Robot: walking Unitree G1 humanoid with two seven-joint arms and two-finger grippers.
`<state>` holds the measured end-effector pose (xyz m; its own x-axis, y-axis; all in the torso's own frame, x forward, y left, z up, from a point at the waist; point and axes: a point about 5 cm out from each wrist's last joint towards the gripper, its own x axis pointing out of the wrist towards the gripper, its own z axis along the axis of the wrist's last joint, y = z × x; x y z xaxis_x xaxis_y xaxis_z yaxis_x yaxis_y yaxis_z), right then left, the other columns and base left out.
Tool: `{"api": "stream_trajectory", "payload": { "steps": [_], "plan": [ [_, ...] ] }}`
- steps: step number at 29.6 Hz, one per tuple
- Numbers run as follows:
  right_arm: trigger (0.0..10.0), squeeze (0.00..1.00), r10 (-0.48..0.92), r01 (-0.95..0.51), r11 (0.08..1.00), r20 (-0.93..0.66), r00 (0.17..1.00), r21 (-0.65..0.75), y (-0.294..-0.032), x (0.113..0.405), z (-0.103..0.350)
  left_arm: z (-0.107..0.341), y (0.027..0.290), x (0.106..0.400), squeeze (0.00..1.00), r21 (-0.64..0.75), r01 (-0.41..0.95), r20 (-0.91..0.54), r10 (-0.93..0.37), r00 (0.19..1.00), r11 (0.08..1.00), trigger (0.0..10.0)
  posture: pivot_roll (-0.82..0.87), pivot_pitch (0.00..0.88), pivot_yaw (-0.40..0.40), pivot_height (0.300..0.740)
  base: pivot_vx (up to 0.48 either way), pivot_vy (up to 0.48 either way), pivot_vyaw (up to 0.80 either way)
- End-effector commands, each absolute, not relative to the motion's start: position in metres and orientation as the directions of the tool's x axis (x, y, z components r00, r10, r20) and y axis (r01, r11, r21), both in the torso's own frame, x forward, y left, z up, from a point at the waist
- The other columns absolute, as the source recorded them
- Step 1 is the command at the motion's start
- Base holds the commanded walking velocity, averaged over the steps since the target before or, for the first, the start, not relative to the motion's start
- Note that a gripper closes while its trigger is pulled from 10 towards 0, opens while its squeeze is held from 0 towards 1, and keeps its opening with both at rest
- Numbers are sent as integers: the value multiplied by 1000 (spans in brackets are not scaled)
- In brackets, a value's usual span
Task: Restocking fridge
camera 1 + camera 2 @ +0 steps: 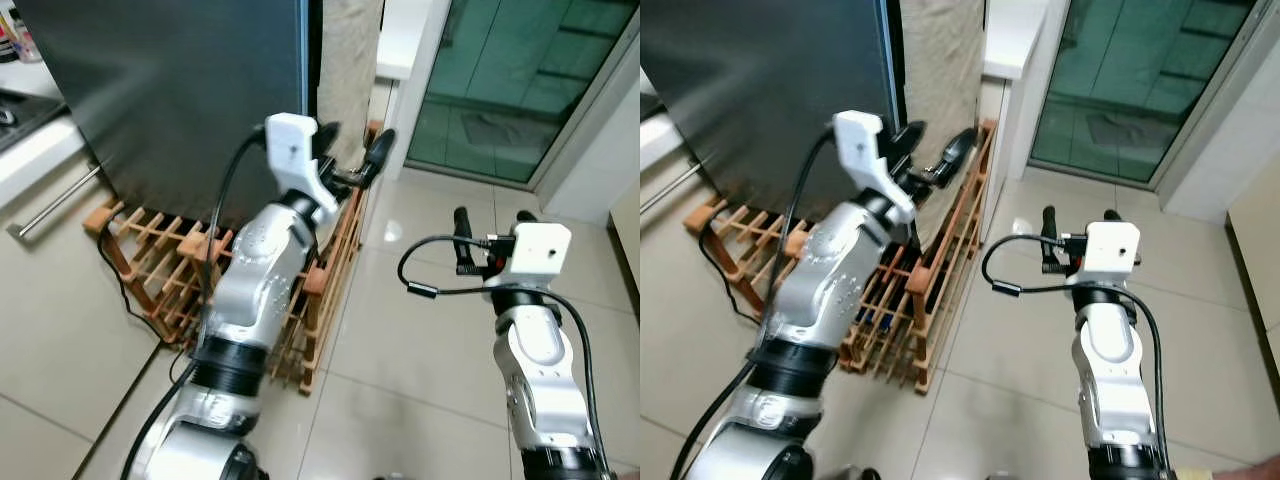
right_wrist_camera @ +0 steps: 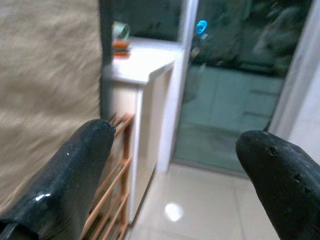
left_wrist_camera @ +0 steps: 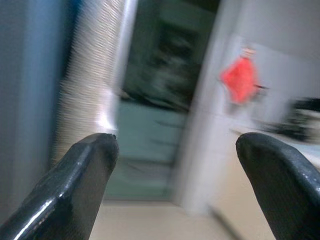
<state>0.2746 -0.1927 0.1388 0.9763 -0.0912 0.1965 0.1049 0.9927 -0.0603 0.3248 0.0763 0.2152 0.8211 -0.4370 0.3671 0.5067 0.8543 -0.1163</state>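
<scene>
The fridge [image 1: 180,90] is a tall dark grey cabinet with its door shut, at the upper left. My left gripper [image 1: 355,150] is raised at the door's right edge, in front of a beige textured panel [image 1: 350,70], open with nothing between its fingers. The left wrist view is blurred and has both black fingertips [image 3: 85,170] spread wide. My right gripper [image 1: 490,222] hovers lower over the tiled floor to the right, also open and empty. Its wrist view looks past the fingers [image 2: 80,165] at the beige panel and a white counter [image 2: 145,62].
A wooden bottle rack [image 1: 160,270] lies on the floor against the fridge's base, under my left arm, with a black cable beside it. A kitchen drawer with a metal handle [image 1: 55,205] is at far left. A glass door [image 1: 520,80] stands behind open floor tiles.
</scene>
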Motion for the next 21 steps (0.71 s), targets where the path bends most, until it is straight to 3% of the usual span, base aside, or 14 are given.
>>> {"api": "stream_trajectory", "payload": {
  "steps": [1, 5, 8, 12, 18, 21],
  "plan": [
    [10000, 0, -126, 146, 987, 258, 958, -63, -198, 270, 153, 225, 95, 319, 0, -64, 426, 423, -362, 831, 903, 10000, -140, 0, 8, 740, 0, 0, 0],
    [10000, 0, -113, 165, 979, 359, 927, -116, -199, 246, 168, 212, 158, 298, 0, -113, 94, 402, -41, 915, 989, 10000, -99, 0, -11, 740, 0, 0, 0],
    [10000, 0, -136, 194, 971, 346, 928, -139, -200, 251, 162, 197, 166, 298, 0, -116, -48, 317, 83, 945, 992, 10000, -100, 0, -14, 740, 0, 0, 0],
    [10000, 0, -222, 245, 969, 359, 906, -18, -208, 268, 166, 200, 149, 303, 0, -147, 51, 359, 5, 933, 988, 10000, -94, 0, -13, 740, 0, 0, 0],
    [10000, 0, -192, 220, 975, 433, 881, -14, -201, 276, 185, 216, 147, 297, 0, -164, 89, 436, -9, 900, 982, 10000, -94, 0, -13, 740, 0, 0, 0],
    [10000, 0, -123, 204, 975, 557, 822, -85, -194, 277, 219, 246, 142, 289, 0, -131, 133, 558, -38, 829, 982, 10000, -97, 0, -14, 740, 326, 320, 0]
  ]
}}
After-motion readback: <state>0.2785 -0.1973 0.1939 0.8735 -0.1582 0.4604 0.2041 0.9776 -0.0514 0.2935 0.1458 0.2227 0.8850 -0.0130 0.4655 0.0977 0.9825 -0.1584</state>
